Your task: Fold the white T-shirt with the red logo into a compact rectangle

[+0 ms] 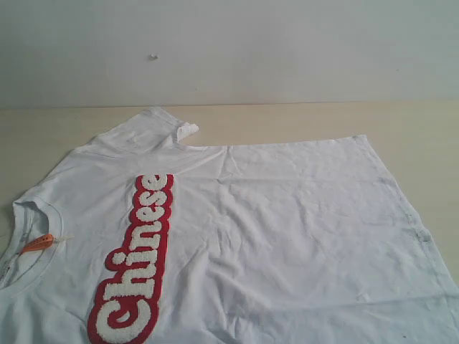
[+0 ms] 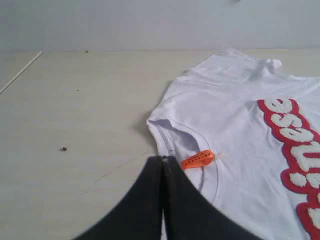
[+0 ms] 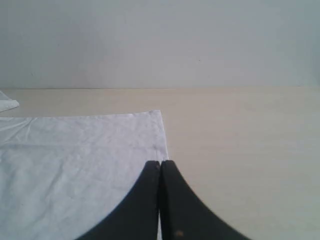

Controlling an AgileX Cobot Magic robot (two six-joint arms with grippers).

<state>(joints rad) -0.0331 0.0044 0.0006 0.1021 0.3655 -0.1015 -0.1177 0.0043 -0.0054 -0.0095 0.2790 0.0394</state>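
Observation:
The white T-shirt [image 1: 287, 215] lies spread flat on the table, collar [image 1: 29, 211] at the left and hem at the right. The red logo [image 1: 136, 258] runs as a band across its chest. An orange neck tag [image 1: 37, 244] sits inside the collar. My left gripper [image 2: 163, 159] is shut, its tips high over the table, short of the collar. My right gripper [image 3: 160, 163] is shut above the hem's side edge of the shirt [image 3: 75, 160]. No cloth shows between either pair of jaws. Neither gripper appears in the exterior view.
The pale wooden table [image 1: 301, 118] runs back to a plain grey wall. One sleeve [image 1: 154, 125] points toward the wall with its cuff turned up. A small dark speck [image 2: 63, 148] lies on the bare table [image 2: 75, 110] left of the collar.

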